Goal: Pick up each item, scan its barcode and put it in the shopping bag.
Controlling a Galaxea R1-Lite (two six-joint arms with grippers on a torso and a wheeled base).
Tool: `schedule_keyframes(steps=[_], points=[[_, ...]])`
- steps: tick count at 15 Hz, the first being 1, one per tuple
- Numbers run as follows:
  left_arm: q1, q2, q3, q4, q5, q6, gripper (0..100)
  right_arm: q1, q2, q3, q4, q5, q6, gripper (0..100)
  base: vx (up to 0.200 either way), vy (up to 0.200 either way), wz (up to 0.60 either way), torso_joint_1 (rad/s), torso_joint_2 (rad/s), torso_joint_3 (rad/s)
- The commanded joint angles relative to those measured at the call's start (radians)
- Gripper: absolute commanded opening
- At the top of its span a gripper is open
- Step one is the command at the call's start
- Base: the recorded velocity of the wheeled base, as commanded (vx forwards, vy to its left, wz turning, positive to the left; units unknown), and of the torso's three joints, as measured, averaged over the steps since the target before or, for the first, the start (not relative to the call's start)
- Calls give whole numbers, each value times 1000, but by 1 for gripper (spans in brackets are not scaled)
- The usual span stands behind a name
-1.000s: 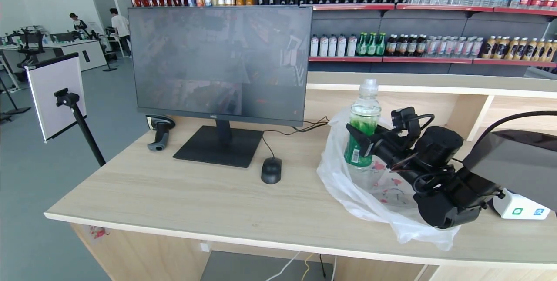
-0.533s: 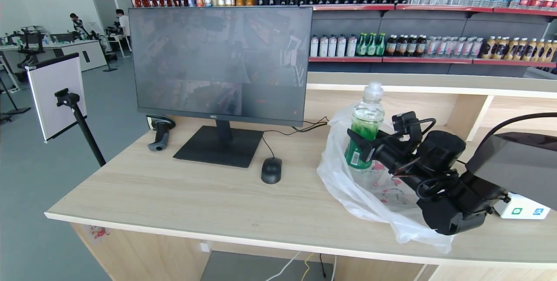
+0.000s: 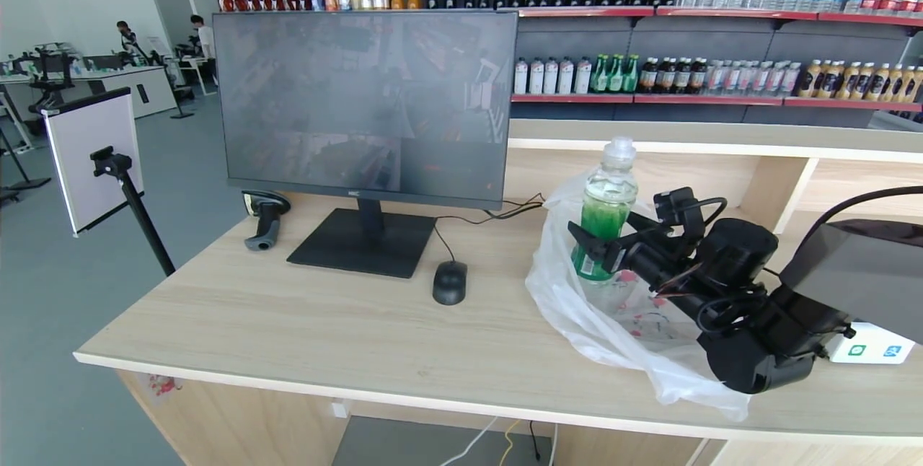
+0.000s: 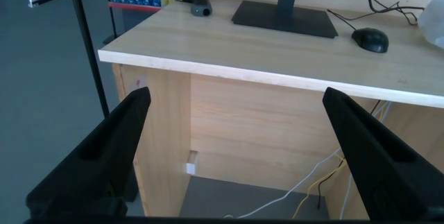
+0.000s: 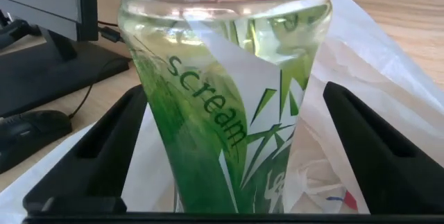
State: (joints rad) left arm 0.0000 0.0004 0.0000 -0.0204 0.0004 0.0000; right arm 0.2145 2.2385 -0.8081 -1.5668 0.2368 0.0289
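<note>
- The right tool point(image 3: 595, 248) is open around one bottle point(image 3: 607, 199), its fingers at the green label. In the right wrist view a dark finger point(image 5: 374, 154) stands on either side of the bottle's body.
- The bottle is upright and clear, with a pale cap. It stands on the surface point(image 3: 324, 329), with its lower end in the open mouth of the shopping bag point(image 3: 577, 307).
- There is one shopping bag, of thin white plastic, slumped on the right part of the surface and reaching its front edge.
- The left tool point(image 4: 232, 148) hangs below the surface's front edge near the left corner. Its two fingers are spread wide, with nothing between them.
- Also on the surface are one monitor point(image 3: 360, 105) toward the back, one mouse point(image 3: 450, 283) just in front of the monitor's stand, one handheld scanner point(image 3: 265, 224) near the back-left corner, and one small white box point(image 3: 869, 343) at the right edge.
- Since a second ago the bottle and the right tool have drifted slightly toward the right edge and sunk a little into the bag. Everything else on the surface lies as it did.
</note>
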Motion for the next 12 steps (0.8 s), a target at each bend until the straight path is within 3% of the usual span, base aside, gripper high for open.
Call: schedule_keyframes(steps=[1,12], points=[[0,0,0,-1,0,0,100,-1,-20,3,-4,1,0,100,0,0,0,0,0,0],[0,0,0,7,0,2,100,-9,-234,188,-4,1,-4,100,0,0,0,0,0,0]])
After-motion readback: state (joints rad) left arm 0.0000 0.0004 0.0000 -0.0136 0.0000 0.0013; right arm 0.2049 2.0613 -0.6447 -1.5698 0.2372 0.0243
